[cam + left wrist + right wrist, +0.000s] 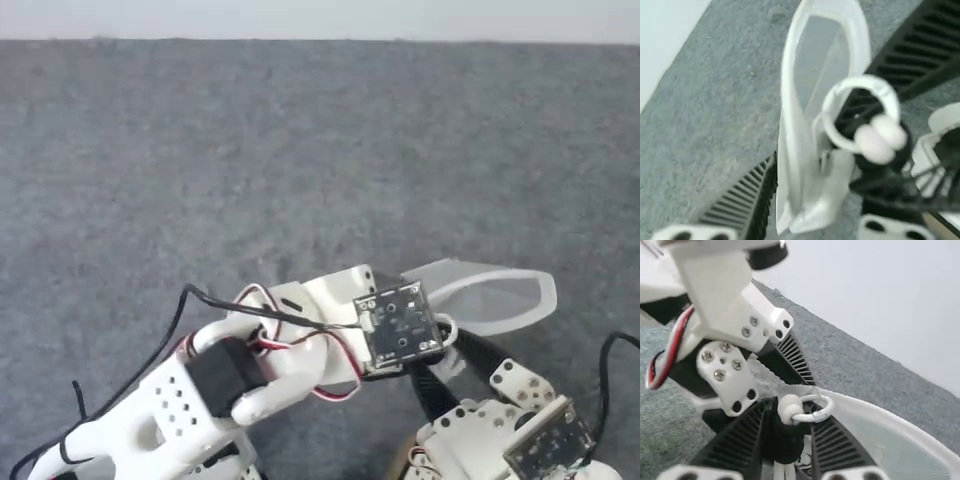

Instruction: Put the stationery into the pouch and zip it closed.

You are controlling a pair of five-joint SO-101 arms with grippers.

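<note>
Pouch (500, 298) looks light, floppy, slick — left gripper (810, 220) is closing on its 9 o'clock end; right gripper (787, 415) nips the ring pull (812, 410).

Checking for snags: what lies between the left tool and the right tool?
The ring pull of the pouch, in the right wrist view: the right tool grips it close to the left tool, which is closing on the pouch rim.

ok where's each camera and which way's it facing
high: above the table, looking down; left arm, right arm, pouch show.
left wrist: on left arm, faces pouch and zip ring; left pincer beside the pouch.
right wrist: on right arm, faces zip ring in right pincer; left arm beyond.
shared: pouch in all; zip ring in both wrist views.
</note>
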